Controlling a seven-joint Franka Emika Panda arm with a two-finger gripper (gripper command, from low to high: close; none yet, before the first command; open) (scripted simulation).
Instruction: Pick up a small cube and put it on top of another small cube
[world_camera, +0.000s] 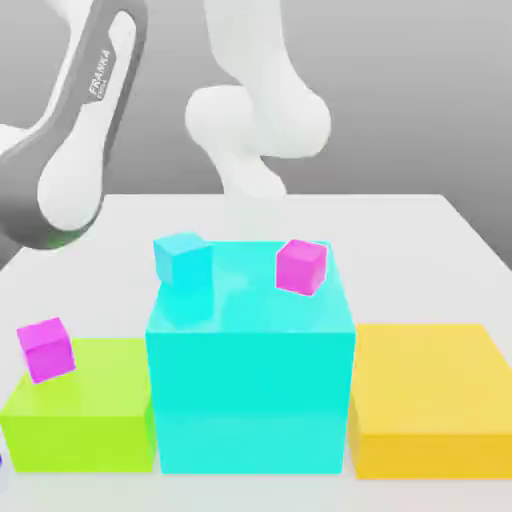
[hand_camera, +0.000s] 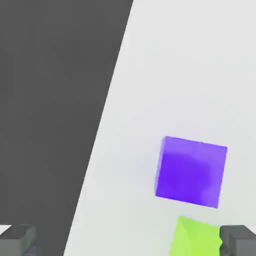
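Observation:
In the exterior view, a small cyan cube (world_camera: 183, 260) and a small magenta cube (world_camera: 301, 265) rest on top of a tall cyan block (world_camera: 250, 400). Another small magenta cube (world_camera: 45, 349) sits on a low green block (world_camera: 90, 425). In the hand view a small violet cube (hand_camera: 191, 171) lies on the white table (hand_camera: 175, 65), beside a corner of the green block (hand_camera: 192, 237). My gripper (hand_camera: 127, 242) is open, its dark fingertips (hand_camera: 237, 240) far apart, holding nothing and standing off from the violet cube.
A low yellow block (world_camera: 430, 400) stands at the exterior view's right of the cyan block. The arm's white and grey links (world_camera: 70, 150) hang over the exterior view's upper left. Beyond the table's edge the floor is dark grey (hand_camera: 50, 100).

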